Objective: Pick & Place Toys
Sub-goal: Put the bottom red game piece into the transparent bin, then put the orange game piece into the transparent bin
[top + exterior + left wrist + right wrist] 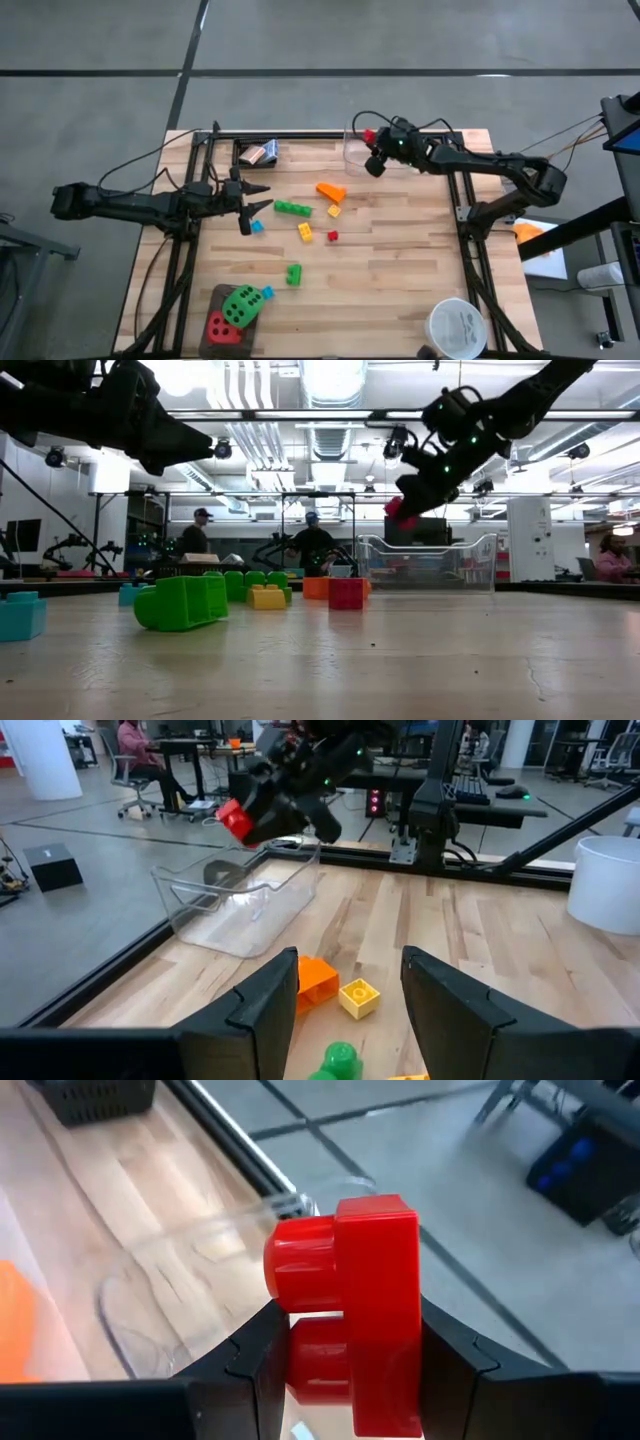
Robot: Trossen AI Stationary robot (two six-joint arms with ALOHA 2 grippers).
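Red brick held over the clear tub, upper right of the table.

The right gripper [345,1370] pinches a red brick [350,1310], its studs sideways, above the clear tub [358,150]. The left gripper [262,198], half open and empty, waits mid-left. Other bricks dot the wooden table [400,270]; a lab lies behind.

- Around my table lies grey floor [100,40], crossed by dark seams.
- Far off, ceiling lights [330,380] shine over desks [200,735] and people [312,540].
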